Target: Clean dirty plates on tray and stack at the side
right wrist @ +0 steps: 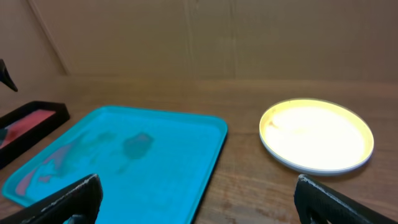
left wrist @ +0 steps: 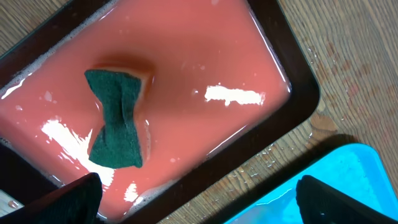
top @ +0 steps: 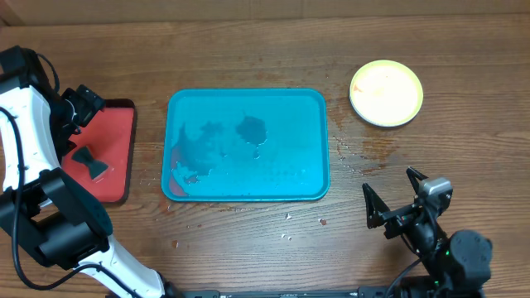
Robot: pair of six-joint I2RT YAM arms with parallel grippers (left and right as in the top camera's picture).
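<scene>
Gaping wide, left end effector (left wrist: 196,188) and right end effector (right wrist: 198,188) hold nothing.

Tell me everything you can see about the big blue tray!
The large teal-blue rectangular plastic tray has rounded corners and a low raised rim. It lies flat near the middle of the brown wooden table, with a long side facing the robot. No dishes sit on it. Its floor looks wet, with darker blotches near the middle and a reddish smear in the near left corner. Nothing but the table touches it.
</scene>
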